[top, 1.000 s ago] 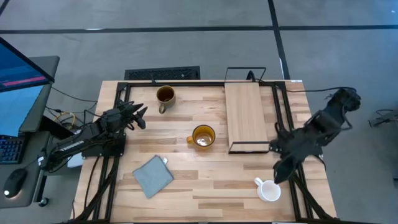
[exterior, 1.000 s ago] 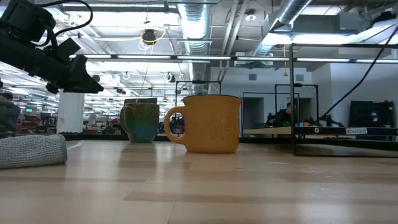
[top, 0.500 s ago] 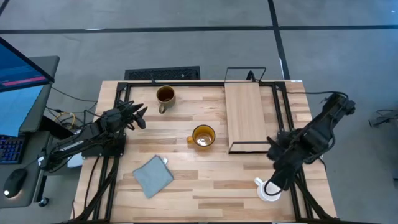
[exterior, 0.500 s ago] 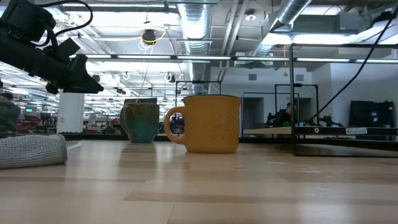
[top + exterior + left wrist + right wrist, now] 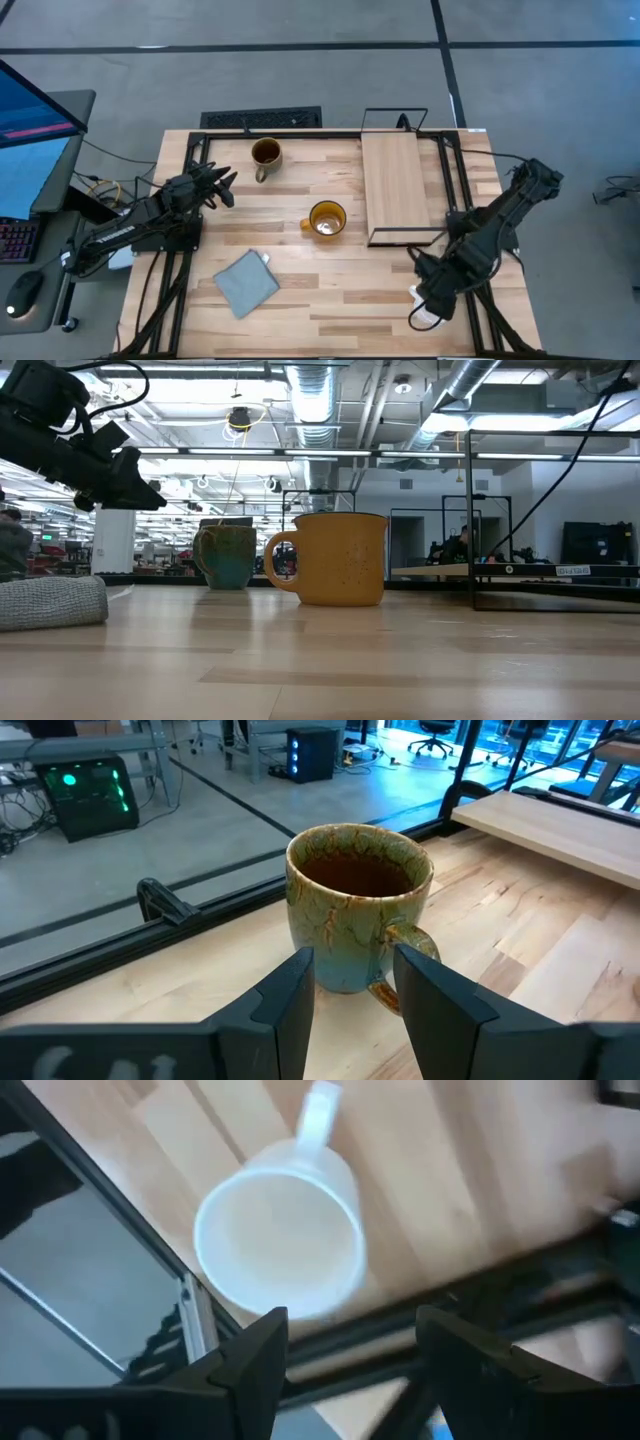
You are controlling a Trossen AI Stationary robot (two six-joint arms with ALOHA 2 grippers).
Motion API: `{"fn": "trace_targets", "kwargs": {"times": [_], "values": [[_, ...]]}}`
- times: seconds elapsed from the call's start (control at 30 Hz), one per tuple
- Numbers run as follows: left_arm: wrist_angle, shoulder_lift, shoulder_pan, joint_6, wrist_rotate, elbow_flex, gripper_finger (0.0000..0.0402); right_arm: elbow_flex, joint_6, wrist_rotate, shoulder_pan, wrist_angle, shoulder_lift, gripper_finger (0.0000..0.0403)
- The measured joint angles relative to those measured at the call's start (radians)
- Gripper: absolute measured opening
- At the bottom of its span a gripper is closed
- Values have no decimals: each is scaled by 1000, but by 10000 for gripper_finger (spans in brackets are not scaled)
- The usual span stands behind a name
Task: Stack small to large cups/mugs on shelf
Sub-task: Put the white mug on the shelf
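While the shelf (image 5: 396, 185) is bare and three mugs wait, your right gripper (image 5: 345, 1342) hangs partly open, empty, over the white mug (image 5: 282, 1226) near the table's front right corner.

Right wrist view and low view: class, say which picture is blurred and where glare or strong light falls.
Right wrist view: the small white handled mug and the wooden tabletop look soft and smeared. Low view: the amber-yellow glossy mug is crisp, bright ceiling lights flare behind it, and the near tabletop carries a pale sheen. High view: lighting is even, with soft shadows only.
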Motion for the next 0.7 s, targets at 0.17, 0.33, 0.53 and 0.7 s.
{"fn": "trace_targets", "kwargs": {"times": [0.17, 0.33, 0.53, 0.7], "values": [[0, 0, 0, -1, 1, 0, 130, -99, 14, 1, 15, 177, 11, 244], [0, 0, 0, -20, 1, 0, 130, -171, 55, 1, 23, 211, 11, 244], [0, 0, 0, -37, 2, -1, 130, -237, 60, -7, 28, 261, 10, 244], [0, 0, 0, -38, 2, -1, 130, -261, 61, -14, 28, 317, 10, 225]]}}
